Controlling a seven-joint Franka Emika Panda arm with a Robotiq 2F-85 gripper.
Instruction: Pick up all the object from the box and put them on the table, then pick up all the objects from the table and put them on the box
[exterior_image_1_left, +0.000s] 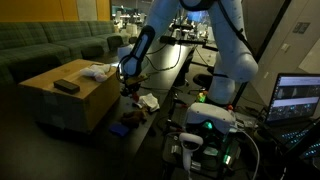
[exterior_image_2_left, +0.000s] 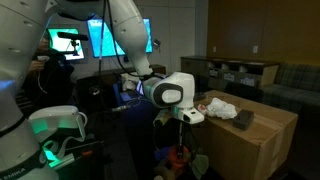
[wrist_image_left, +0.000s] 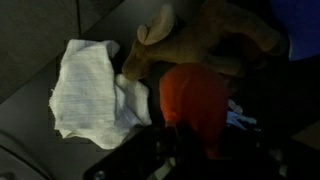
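My gripper (exterior_image_2_left: 178, 143) hangs low over the table (exterior_image_1_left: 163, 80), close beside the box (exterior_image_1_left: 60, 105) wall, at the red item (wrist_image_left: 195, 100); clenched on it; white cloth (wrist_image_left: 90, 90) just beside it

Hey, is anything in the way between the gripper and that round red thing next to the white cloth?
Nothing visible. The gripper is right at the round red item; in the wrist view the white cloth lies beside it and the brown soft item beyond, neither in between.
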